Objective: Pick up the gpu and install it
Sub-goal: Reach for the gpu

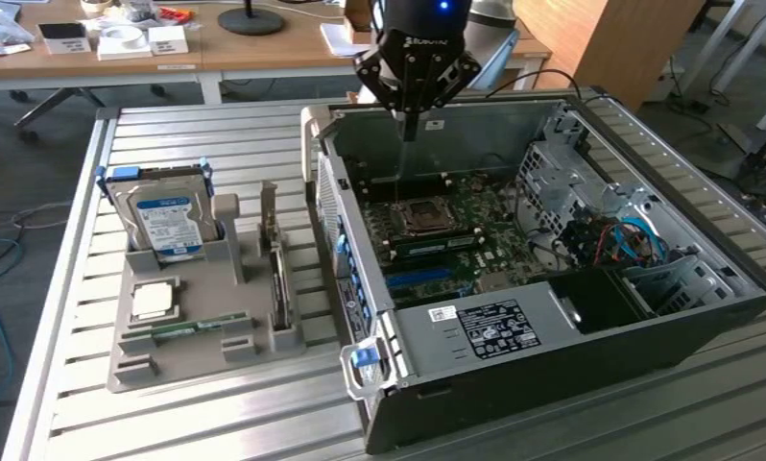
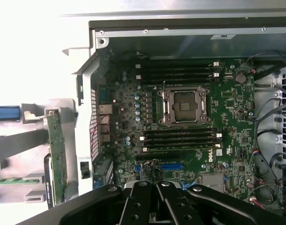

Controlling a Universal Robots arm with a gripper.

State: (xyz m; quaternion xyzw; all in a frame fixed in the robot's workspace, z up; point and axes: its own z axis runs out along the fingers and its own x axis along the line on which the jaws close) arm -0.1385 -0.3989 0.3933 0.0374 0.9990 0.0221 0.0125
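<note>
The gpu (image 1: 275, 274) stands on edge in a slot of the grey holder (image 1: 184, 370), at the exterior view's left of the open computer case (image 1: 537, 365). In the wrist view the gpu (image 2: 56, 157) shows edge-on as a thin green board outside the case wall. My gripper (image 1: 409, 125) hangs above the far end of the case, over the motherboard (image 1: 473, 245). Its fingers are shut with nothing between them. The wrist view has the shut gripper (image 2: 154, 190) above the motherboard (image 2: 227, 140), near a blue slot (image 2: 172, 166).
The holder also carries a silver hard drive (image 1: 165, 219) with a blue-white label, a square processor chip (image 1: 153, 300) and a green memory stick (image 1: 194, 328). The empty processor socket (image 2: 186, 105) sits mid-board. Cables (image 1: 627, 240) fill the case's right side. A desk (image 1: 165, 53) stands behind.
</note>
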